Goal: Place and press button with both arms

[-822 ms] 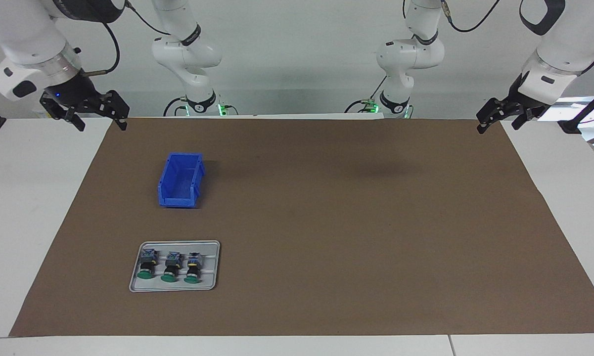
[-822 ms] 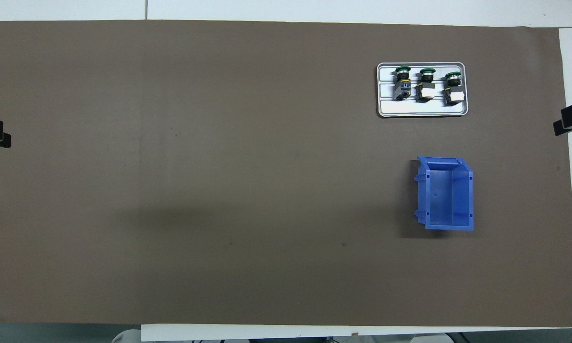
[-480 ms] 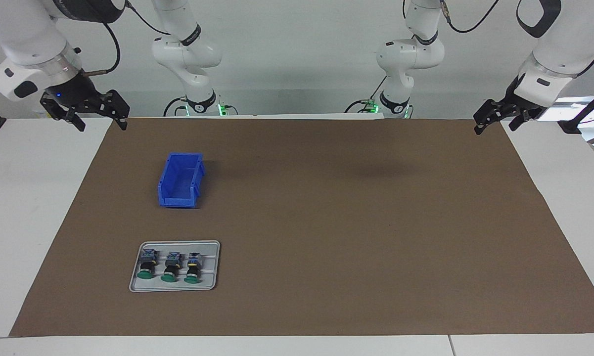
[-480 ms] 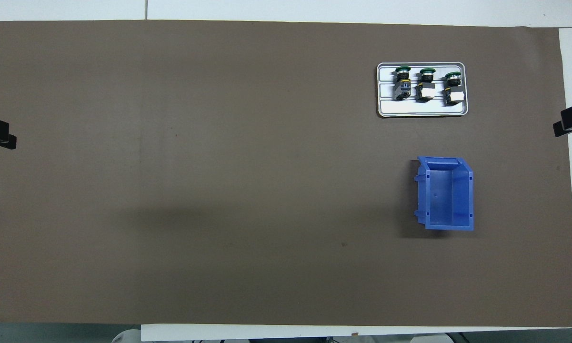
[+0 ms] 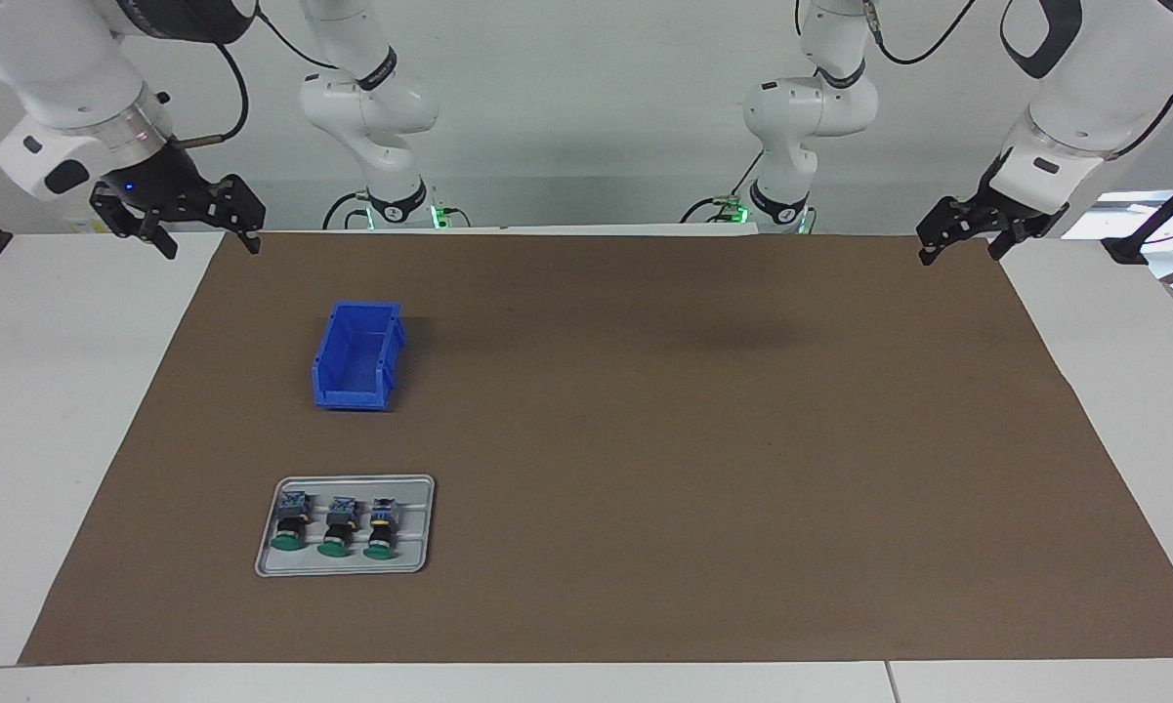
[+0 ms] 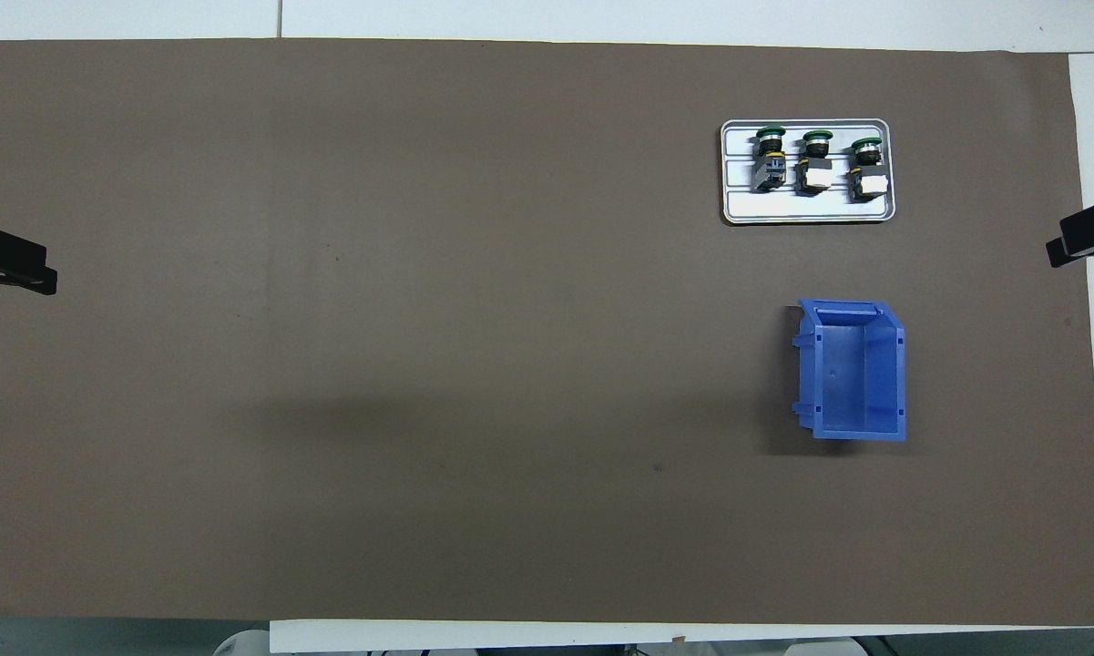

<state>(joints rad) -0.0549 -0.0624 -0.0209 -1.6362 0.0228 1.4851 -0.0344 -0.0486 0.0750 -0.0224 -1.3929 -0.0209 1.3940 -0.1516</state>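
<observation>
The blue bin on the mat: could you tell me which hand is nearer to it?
Right. The right hand hangs open over the mat's edge at the blue bin's end; the left hand hangs open over the mat's edge at the left arm's end.

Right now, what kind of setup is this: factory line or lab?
Likely a robotics lab bench, not a line: two arms mounted at a white table with a brown mat, and staged props only, a tray of three push-buttons and a blue bin.

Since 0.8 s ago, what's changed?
Both open black two-finger grippers edged inward over the brown mat's ends: the left gripper more, the right gripper slightly. Neither holds anything. The three green-capped push buttons on the grey tray and the blue plastic bin stayed put.
</observation>
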